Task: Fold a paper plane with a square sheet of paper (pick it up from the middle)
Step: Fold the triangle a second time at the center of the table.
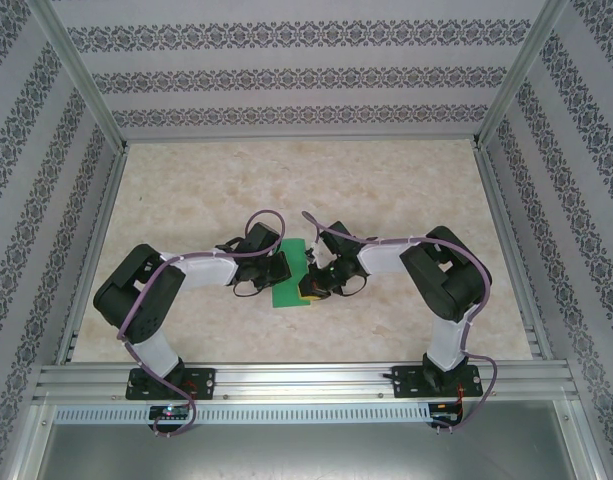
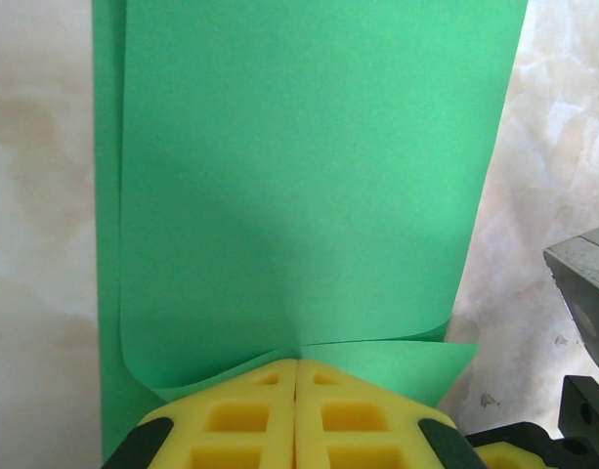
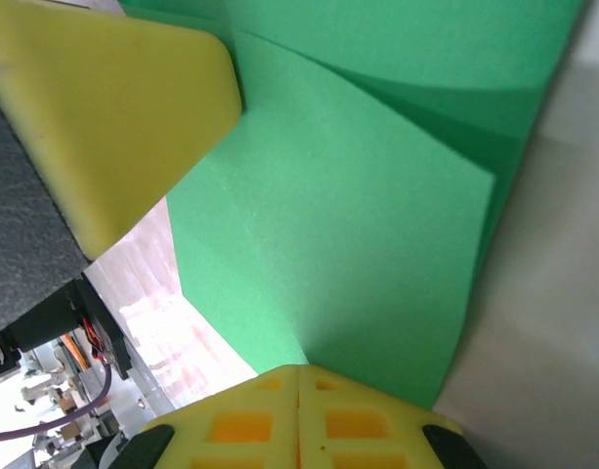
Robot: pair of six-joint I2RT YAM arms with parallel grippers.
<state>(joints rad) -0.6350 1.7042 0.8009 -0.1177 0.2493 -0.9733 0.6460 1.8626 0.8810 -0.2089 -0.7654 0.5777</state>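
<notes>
The green paper (image 1: 287, 290), folded over into layers, lies mid-table (image 1: 386, 190) between the two arms. The left gripper (image 2: 297, 366) has its yellow fingers pressed together on the paper's curled near edge, and the right gripper (image 3: 299, 371) pinches a corner likewise.

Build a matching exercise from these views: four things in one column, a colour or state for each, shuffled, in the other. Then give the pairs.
Things:
1. left hand
2. right hand
3. green paper sheet
4. tabletop

Colour or state:
a. beige marble pattern
b. folded over, layers curling
c. shut on the paper's right side, top view
d. shut on the paper's left side, top view

Pairs: 1-d, 2-c, 3-b, 4-a
</notes>
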